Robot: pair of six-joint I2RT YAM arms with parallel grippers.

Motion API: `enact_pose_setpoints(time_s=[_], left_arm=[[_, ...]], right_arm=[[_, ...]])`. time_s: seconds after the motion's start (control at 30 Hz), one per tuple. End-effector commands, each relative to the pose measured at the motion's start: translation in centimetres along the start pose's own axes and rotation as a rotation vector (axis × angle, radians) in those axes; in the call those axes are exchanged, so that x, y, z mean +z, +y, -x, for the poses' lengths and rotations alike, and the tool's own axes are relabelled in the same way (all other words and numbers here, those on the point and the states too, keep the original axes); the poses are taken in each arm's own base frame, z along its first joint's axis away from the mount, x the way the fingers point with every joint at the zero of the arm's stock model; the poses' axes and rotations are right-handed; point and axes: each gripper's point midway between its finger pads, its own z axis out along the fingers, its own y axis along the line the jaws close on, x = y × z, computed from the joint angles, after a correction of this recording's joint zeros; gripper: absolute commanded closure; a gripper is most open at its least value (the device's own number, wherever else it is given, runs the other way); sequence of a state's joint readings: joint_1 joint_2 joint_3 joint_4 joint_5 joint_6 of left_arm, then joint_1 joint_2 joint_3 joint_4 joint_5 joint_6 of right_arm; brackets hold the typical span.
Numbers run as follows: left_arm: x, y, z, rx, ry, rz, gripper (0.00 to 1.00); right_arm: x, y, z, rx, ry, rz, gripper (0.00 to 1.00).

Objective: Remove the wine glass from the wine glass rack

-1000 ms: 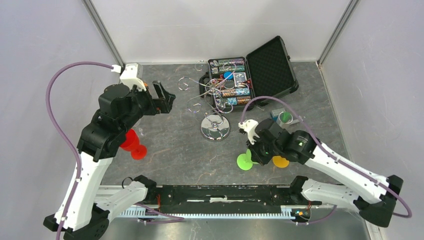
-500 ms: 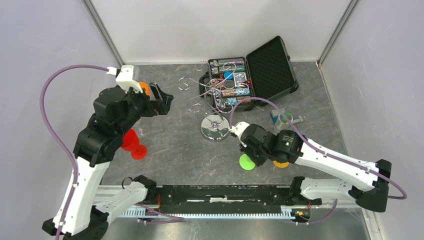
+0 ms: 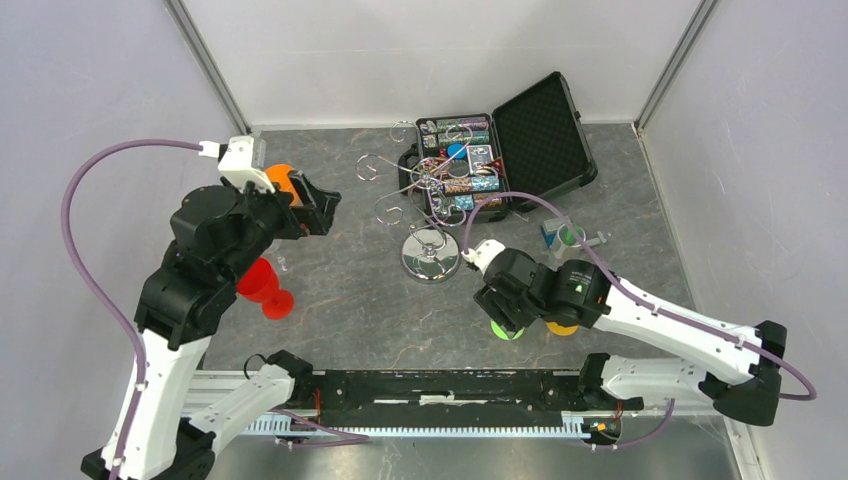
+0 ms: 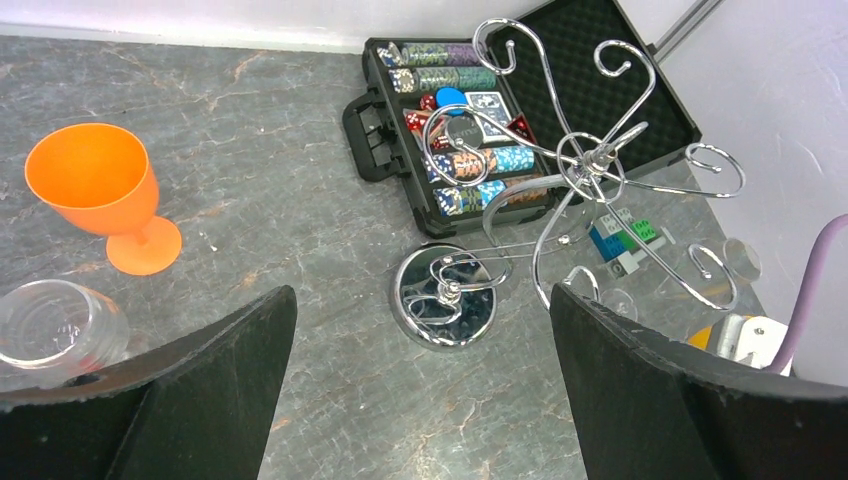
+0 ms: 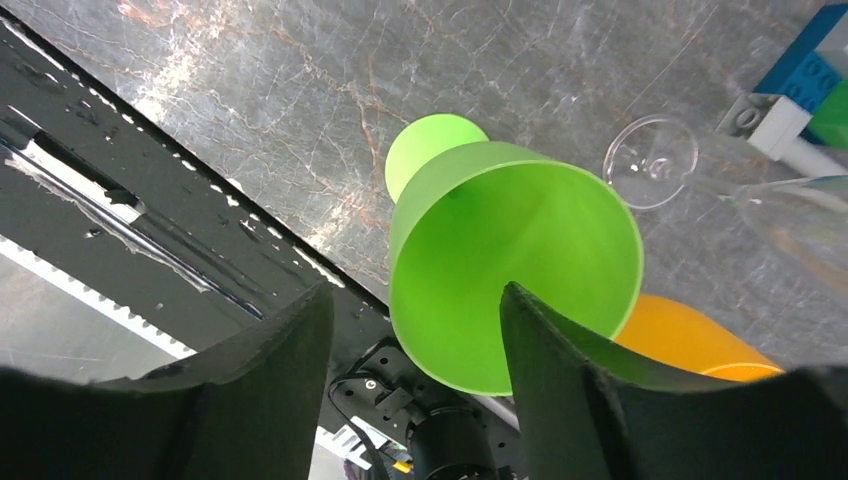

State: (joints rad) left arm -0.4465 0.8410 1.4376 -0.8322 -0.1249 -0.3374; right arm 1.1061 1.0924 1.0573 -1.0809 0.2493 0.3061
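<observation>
The wine glass rack (image 3: 432, 255) stands mid-table on its mirrored disc, and the curled chrome arms (image 4: 590, 165) that I can see are bare. A green wine glass (image 5: 510, 260) stands upright on its foot (image 5: 432, 150) near the table's front edge. In the top view only its foot (image 3: 507, 330) peeks out under the right arm. My right gripper (image 5: 415, 390) hangs over it, open, with the bowl's rim between the fingers and the right finger (image 5: 580, 400) overlapping it. My left gripper (image 4: 420, 400) is wide open and empty, left of the rack.
An open black case (image 3: 510, 150) of chips sits behind the rack. An orange glass (image 4: 100, 190), a red glass (image 3: 265, 287) and a clear glass (image 4: 60, 325) stand at the left. A yellow-orange glass (image 5: 700, 340), a clear glass (image 5: 650, 160) and toy blocks (image 3: 555, 232) are right of the green one.
My right gripper opened and let go of the green glass. My left arm drew back slightly to the left, uncovering more of the orange glass.
</observation>
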Motion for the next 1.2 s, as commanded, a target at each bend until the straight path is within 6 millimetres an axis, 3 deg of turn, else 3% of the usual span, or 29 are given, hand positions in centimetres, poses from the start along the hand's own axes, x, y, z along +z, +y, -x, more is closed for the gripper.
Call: enact_pose_setpoints(time_s=[0.0, 0.13, 0.37, 0.5, 0.73, 0.93, 1.17], left_arm=[[-2.2, -0.4, 2.5, 0.011, -0.091, -0.026, 0.0], [-4.4, -0.8, 3.9, -0.01, -0.154, -0.054, 0.0], [-7.5, 0.4, 5.0, -0.012, -0.245, -0.025, 0.0], [-9.2, 1.1, 4.9, -0.014, -0.27, -0.007, 0.0], [-12.5, 2.7, 3.8, -0.014, -0.295, 0.028, 0.0], [-14.7, 3.8, 3.0, -0.02, -0.305, 0.052, 0.0], [-15.8, 4.1, 2.8, -0.016, -0.321, 0.054, 0.0]], right_arm=[[-3.2, -0.6, 4.5, 0.034, -0.211, 0.002, 0.31], [-7.8, -2.4, 8.5, 0.09, -0.459, -0.027, 0.22], [-15.6, -9.0, 10.5, 0.302, -0.825, -0.236, 0.03], [-19.3, -12.0, 10.1, 0.411, -0.985, -0.325, 0.02], [-23.3, -15.8, 8.3, 0.528, -1.108, -0.467, 0.02], [-25.7, -18.2, 5.5, 0.624, -1.151, -0.545, 0.02], [-26.7, -19.0, 3.0, 0.694, -1.229, -0.5, 0.02]])
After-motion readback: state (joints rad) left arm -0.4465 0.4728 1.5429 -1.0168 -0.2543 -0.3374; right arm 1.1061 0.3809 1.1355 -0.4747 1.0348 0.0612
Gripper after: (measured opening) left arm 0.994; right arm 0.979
